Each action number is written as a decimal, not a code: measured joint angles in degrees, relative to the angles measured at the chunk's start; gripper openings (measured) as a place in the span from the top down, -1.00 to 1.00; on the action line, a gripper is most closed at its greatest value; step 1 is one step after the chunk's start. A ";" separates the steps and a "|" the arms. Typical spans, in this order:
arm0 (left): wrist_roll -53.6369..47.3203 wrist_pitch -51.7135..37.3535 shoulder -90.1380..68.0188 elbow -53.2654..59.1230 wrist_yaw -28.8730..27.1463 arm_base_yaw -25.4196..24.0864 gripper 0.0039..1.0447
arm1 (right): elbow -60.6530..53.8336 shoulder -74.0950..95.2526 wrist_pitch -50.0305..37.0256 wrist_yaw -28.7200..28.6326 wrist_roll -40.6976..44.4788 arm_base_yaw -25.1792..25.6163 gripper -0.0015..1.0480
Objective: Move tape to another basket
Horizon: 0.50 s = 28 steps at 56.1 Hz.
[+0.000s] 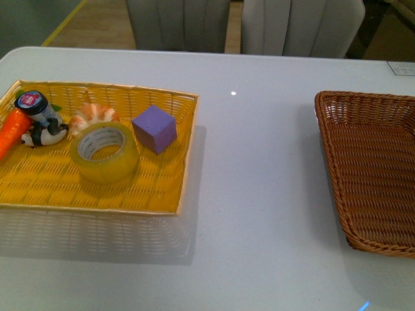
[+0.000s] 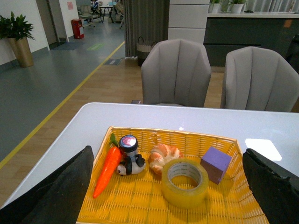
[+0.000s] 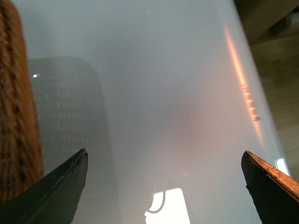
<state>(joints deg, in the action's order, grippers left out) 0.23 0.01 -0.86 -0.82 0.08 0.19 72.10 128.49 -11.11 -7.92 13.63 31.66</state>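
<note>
My left gripper (image 2: 167,149) stood with its jaws spread wide, nothing between them. Its two dark fingers (image 2: 56,191) showed at the edges of the left wrist view, above the near side of the yellow tray (image 1: 162,188).

The tape (image 1: 105,153) lay flat in that tray, hole upward, about in its middle, on the left part of the white table (image 1: 259,194). No finger of mine touched it. A purple cube (image 1: 154,128) sat just beside the tape, to its right and a little farther away. A croissant toy (image 1: 93,115) lay just beyond the tape on the far left; whether the two touched I could not tell. Farther left lay a small black-and-white figurine (image 1: 45,134) with a dark bottle (image 1: 31,103) over it, and an orange carrot (image 1: 11,133) against the tray's left end.

The basket (image 1: 363,181), brown wicker with a raised rim, sat on the right side of the table, well apart from the tray, with bare tabletop between them; its right part ran out of the front view.

My right gripper (image 3: 164,151) was likewise parted wide and held nothing. It hung over bare tabletop, with the basket's woven wall at one edge of its wrist view.

Two grey chairs (image 1: 298,26) stood at the table's far side.
</note>
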 joint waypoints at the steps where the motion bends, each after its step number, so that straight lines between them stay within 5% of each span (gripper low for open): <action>1: 0.02 0.00 0.00 0.00 -0.04 0.00 -0.83 | 0.09 0.24 0.07 -0.46 -0.02 -0.20 -0.83; 28: 0.02 0.00 0.00 0.00 -0.07 0.00 -0.83 | -3.19 -0.07 2.10 -8.00 0.76 -2.21 -0.83</action>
<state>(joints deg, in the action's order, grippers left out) 0.25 0.01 -0.86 -0.82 0.01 0.19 68.90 128.42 -9.02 -15.92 14.39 29.45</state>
